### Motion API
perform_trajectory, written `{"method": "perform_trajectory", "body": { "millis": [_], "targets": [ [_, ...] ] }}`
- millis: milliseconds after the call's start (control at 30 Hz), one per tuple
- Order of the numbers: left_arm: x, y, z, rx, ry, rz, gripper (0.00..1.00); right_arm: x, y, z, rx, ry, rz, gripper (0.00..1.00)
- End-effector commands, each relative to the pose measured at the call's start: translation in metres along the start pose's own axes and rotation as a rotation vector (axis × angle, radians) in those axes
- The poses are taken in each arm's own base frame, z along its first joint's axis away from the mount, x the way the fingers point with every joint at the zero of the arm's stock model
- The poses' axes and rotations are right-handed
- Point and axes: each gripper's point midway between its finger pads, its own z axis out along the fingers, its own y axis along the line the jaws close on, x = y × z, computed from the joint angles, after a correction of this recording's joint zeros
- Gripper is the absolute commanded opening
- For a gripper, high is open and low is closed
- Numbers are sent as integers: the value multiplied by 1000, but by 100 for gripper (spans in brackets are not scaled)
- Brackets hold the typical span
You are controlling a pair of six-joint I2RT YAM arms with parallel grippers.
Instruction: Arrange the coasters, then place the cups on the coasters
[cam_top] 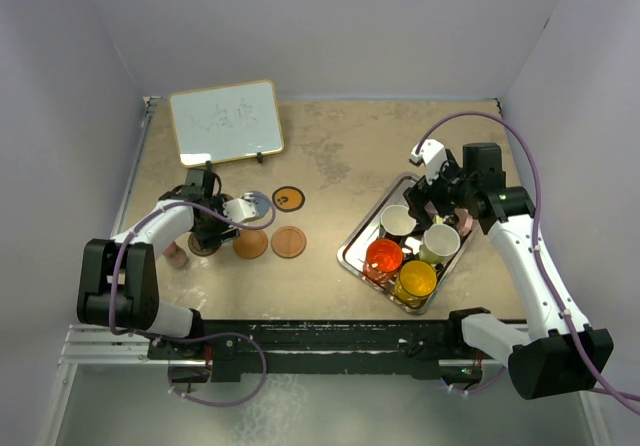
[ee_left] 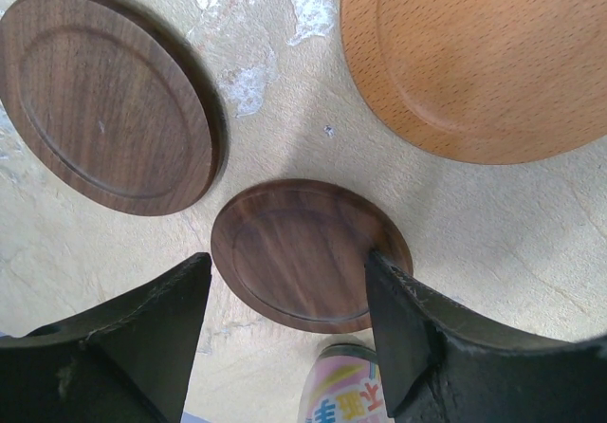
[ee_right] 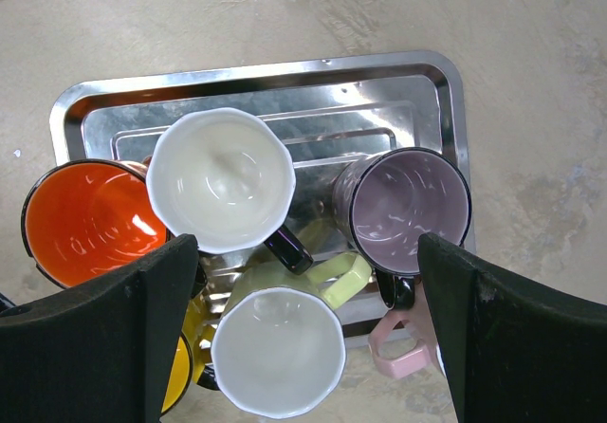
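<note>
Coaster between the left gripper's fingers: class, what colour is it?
The coaster is dark brown, best seen from left wrist.

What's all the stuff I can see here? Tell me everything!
Dark brown coasters: two, dark brown, front left.
Tan-orange coasters: two, tan-orange, just right of those.
Blue-grey coaster: one, blue-grey, behind them, partly hidden.
Black-rimmed coaster: one, orange, beside the blue-grey one.
Cups: five plus a sixth's pink handle; red-orange, yellow, smoky purple, white, yellow-green; in the tray.
Tray: one, silver, right side.
Whiteboard: one, white, back left.
Bottle: one, pink, front left.
Left hand: one, black, fingers either side of a dark brown coaster.
Right hand: one, black, open above the cups.
</note>
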Motion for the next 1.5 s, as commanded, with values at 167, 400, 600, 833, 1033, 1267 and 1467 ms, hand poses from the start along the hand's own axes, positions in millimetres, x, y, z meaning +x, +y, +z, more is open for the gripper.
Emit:
{"method": "perform_trajectory", "body": {
  "millis": [167, 400, 600, 833, 1033, 1267, 1467],
  "targets": [
    [-12, -23, 12, 100, -91, -14, 64, -9, -5, -6, 19, -19, -14, 100],
    [-23, -23, 13, 115, -130, -38, 64, -7, -6, -5, 18, -13, -11, 100],
    [-24, -27, 15, 134, -130, -38, 64, -7, -6, -4, 17, -9, -11, 100],
    [-32, -35, 14, 171, -160, -47, 64, -6, -6, -4, 19, -7, -11, 100],
    [-38, -35, 13, 176, -183, -61, 64, -6, -6, -4, 23, -7, -13, 100],
    [-46, -18, -6, 122, -200, -68, 64, -5, -7, -3, 23, -2, -13, 100],
    [-47, 2, -31, 55, -223, -140, 64, -5, -7, -3, 25, -2, -14, 100]
  ]
}}
